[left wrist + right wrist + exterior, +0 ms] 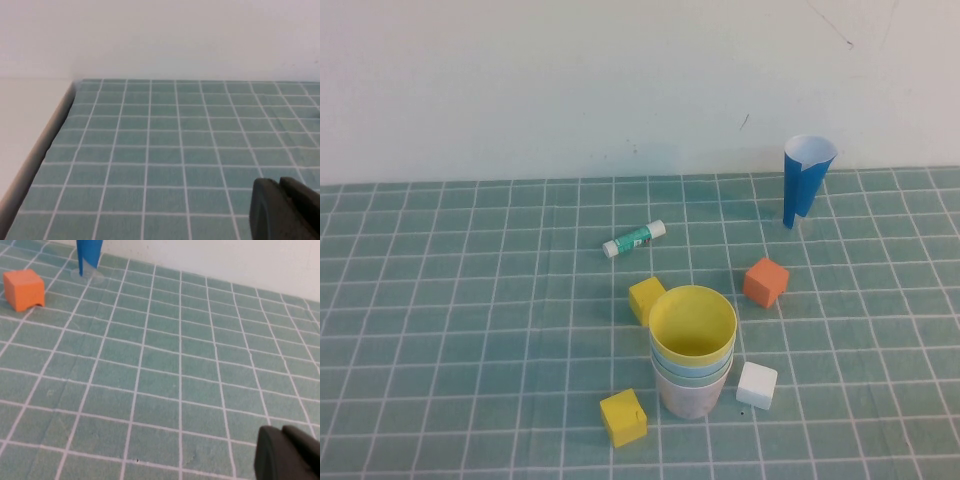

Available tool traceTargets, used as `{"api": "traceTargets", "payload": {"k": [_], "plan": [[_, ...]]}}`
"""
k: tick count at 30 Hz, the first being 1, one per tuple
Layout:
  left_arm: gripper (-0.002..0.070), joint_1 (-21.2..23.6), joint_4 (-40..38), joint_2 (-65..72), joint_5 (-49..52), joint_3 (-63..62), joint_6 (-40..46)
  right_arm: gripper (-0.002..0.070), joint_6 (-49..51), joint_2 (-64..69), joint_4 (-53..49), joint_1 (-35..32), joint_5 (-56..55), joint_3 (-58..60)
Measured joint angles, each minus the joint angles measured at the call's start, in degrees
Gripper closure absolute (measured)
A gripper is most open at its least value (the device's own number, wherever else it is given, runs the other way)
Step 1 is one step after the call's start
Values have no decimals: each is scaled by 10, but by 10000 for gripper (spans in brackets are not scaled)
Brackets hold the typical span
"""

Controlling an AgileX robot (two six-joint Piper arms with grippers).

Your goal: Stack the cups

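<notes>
Already nested, the cups stand as one upright stack on the green gridded mat, a little toward 5 o'clock of the mat's middle in the high view: the yellow cup sits innermost on top, with blue and green rims showing just under it and the pink cup at the base. Touching or just beside the stack at 11 o'clock is a yellow cube, partly hidden behind the yellow rim. Another yellow cube lies near the stack's base at 8 o'clock, and a white cube sits just beside the base at 3 o'clock. An orange cube rests apart from the stack at 1 o'clock. Farther off at 11 o'clock a glue stick lies on its side, and well apart at 1 o'clock, near the wall, a blue paper cone stands point down. Neither arm appears in the high view. The left gripper shows only in its own wrist view, fingers closed together, holding nothing, hanging over bare mat near the mat's edge. The right gripper is likewise closed and holds nothing, over bare mat well apart from the orange cube and the cone.
</notes>
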Motion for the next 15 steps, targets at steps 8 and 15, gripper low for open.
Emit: {"api": "traceTargets", "payload": {"k": [8, 15], "plan": [[676, 37, -49, -1, 0, 35, 14, 678, 0, 0, 0, 0, 0, 0], [676, 40, -66, -2, 31, 34, 49, 678, 0, 0, 0, 0, 1, 0]]}}
